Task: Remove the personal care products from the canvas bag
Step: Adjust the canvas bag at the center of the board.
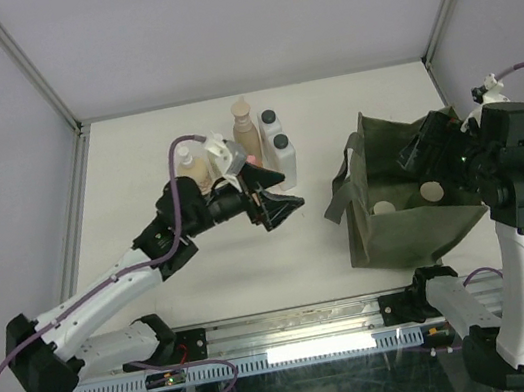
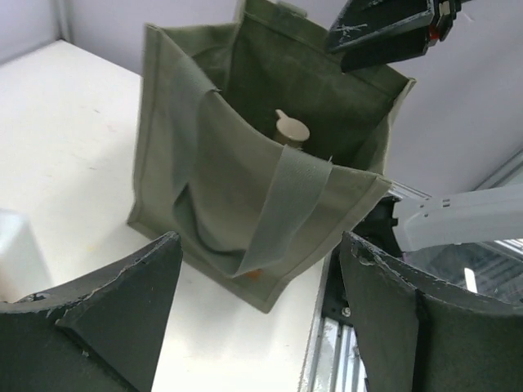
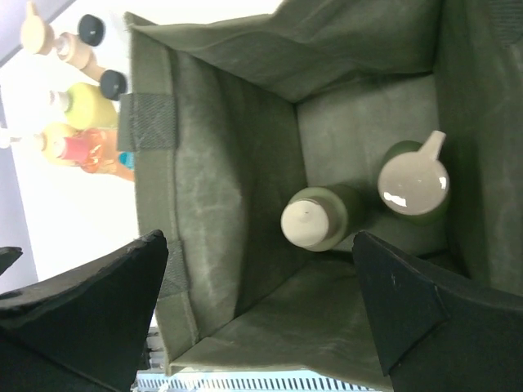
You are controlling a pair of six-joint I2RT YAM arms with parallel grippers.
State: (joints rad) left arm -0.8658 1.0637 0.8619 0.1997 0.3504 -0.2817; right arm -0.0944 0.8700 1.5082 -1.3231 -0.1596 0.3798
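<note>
Down in the floppy olive-green canvas bag (image 3: pixel 212 188), near one corner and standing up: a small green bottle with a round pale cap (image 3: pixel 309 222) and, just beside it, a small green bottle with a pale spout cap (image 3: pixel 413 181). Out on the white worktop (image 1: pixel 132 148), well apart from the bag: a little bunch of other small plastic bottles (image 1: pixel 247 138), tan, orange and white with black caps. Right tool (image 3: pixel 260 242) wide apart, holding nothing, looking down at a slant into the bag's mouth. Left tool (image 2: pixel 260 253) also wide apart and holding nothing, over the worktop near the bunch. Probably light and hard, these two in the bag, with smooth sides, so likely a bit slippery. Best to take hold around the top of the body just under the cap, squeeze gently and lift straight up. Careful with the spout cap: sticks out to one side, so better to pinch below it. Soft bag, though: likely to bend and fold when pushed, with loose strap handles (image 2: pixel 286 212) hanging over the rim. Keep clear of the cloth walls, or else might drag the whole bag along.
</note>
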